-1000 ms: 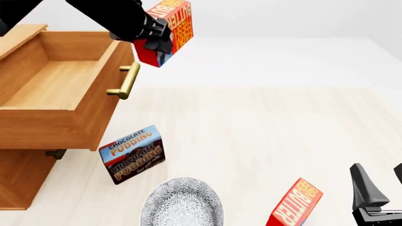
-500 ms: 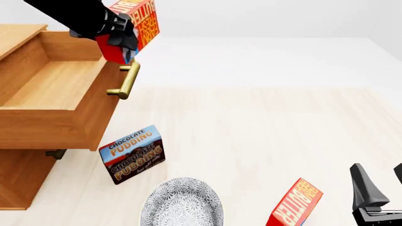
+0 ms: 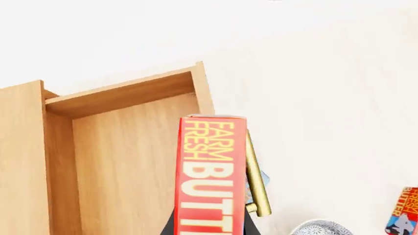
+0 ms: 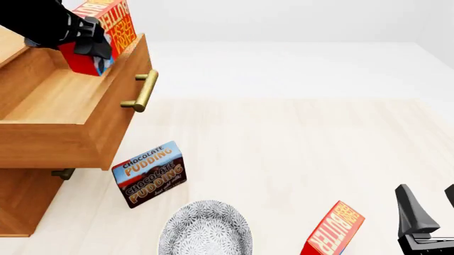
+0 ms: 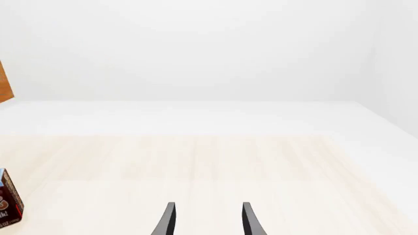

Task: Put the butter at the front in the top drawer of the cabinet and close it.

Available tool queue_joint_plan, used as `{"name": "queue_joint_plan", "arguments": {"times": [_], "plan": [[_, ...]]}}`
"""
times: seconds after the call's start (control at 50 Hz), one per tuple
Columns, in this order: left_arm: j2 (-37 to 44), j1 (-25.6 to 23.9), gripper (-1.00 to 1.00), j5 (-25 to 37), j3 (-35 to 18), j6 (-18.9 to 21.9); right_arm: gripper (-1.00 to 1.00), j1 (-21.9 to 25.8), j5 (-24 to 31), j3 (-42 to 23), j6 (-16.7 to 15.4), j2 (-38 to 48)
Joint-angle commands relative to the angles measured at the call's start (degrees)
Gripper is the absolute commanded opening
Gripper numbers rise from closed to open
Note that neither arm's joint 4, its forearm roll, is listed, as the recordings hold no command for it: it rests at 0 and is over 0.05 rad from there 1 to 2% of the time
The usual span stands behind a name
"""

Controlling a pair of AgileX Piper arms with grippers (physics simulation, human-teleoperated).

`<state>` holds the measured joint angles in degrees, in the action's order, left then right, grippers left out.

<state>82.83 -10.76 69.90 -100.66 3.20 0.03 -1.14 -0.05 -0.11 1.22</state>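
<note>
red butter above open top drawer

Reads "FARM FRESH BUTTER" on the held butter; "CHOCOLATE PUDDING", printed twice, on the brown box; "BUTTER" on the second carton at the surface's near edge.

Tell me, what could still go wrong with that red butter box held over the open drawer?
The butter hangs tilted in the left gripper, close to the top drawer front panel. Let go too early, it might catch that edge and tumble out. If it lands upright, it might stand too tall and jam the drawer on closing. The chocolate pudding box stands just below the drawer and could be struck if the butter falls.
</note>
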Motion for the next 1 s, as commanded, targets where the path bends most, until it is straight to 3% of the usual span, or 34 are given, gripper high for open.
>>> {"name": "queue_joint_plan", "arguments": {"times": [0.02,0.44,1.0], "plan": [[-3.62,4.76,-1.00,-0.06,2.35,1.31,1.00,0.00,-0.05,-0.01,0.02,0.06],[-7.30,12.17,-1.00,-0.01,7.64,1.20,1.00,-0.01,-0.04,-0.01,0.01,0.04],[-6.26,16.28,-1.00,-3.13,13.76,0.31,1.00,-0.01,-0.05,-0.01,0.02,0.06]]}}
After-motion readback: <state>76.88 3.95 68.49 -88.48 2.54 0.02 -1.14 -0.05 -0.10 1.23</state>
